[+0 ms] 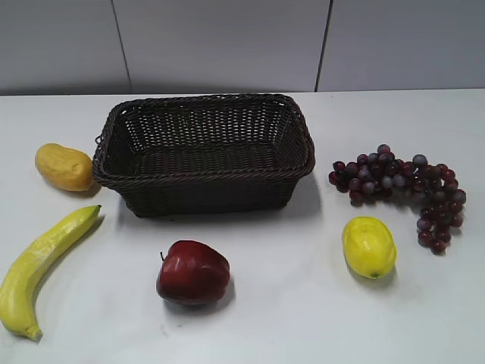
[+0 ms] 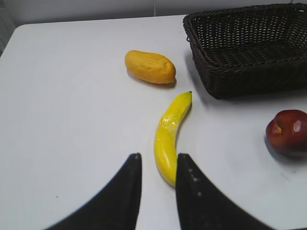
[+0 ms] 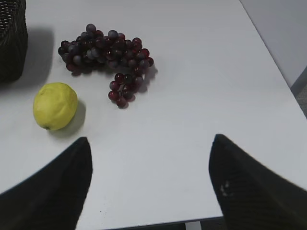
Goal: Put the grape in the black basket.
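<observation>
The grape, a curved dark red-purple bunch, lies on the white table right of the black basket. The woven basket stands empty at the middle back. In the right wrist view the grape lies ahead and to the left of my right gripper, which is wide open, empty and above the table's near right part. A corner of the basket shows at that view's top left. My left gripper has its jaws close together with a narrow gap and holds nothing. The basket is at its upper right. Neither gripper shows in the exterior view.
A red apple sits in front of the basket. A yellow lemon lies just in front of the grape. A banana and an orange-yellow fruit lie on the left. The table's right edge is near the right gripper.
</observation>
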{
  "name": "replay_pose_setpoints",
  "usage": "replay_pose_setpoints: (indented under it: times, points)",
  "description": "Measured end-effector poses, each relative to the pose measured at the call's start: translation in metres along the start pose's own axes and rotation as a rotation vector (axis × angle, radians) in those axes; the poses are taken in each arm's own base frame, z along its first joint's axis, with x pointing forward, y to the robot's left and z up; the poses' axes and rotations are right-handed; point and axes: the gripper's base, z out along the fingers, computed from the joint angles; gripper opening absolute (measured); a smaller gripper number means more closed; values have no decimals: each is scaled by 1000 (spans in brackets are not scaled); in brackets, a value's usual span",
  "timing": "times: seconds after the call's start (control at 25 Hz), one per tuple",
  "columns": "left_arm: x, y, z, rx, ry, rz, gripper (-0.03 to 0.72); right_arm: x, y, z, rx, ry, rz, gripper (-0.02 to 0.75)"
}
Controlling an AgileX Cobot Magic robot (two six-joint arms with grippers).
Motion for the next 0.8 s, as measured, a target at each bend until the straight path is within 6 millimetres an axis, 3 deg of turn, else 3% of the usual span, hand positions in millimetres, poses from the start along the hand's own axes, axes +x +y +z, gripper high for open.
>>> replay_pose_setpoints:
  times: [0.64, 0.8]
  points:
    - [0, 0, 0, 0, 0, 0, 227, -1, 1, 0, -6, -5, 14, 573]
    - [0, 0, 0, 0, 0, 0, 227, -20, 3, 0, -22, -113, 25, 573]
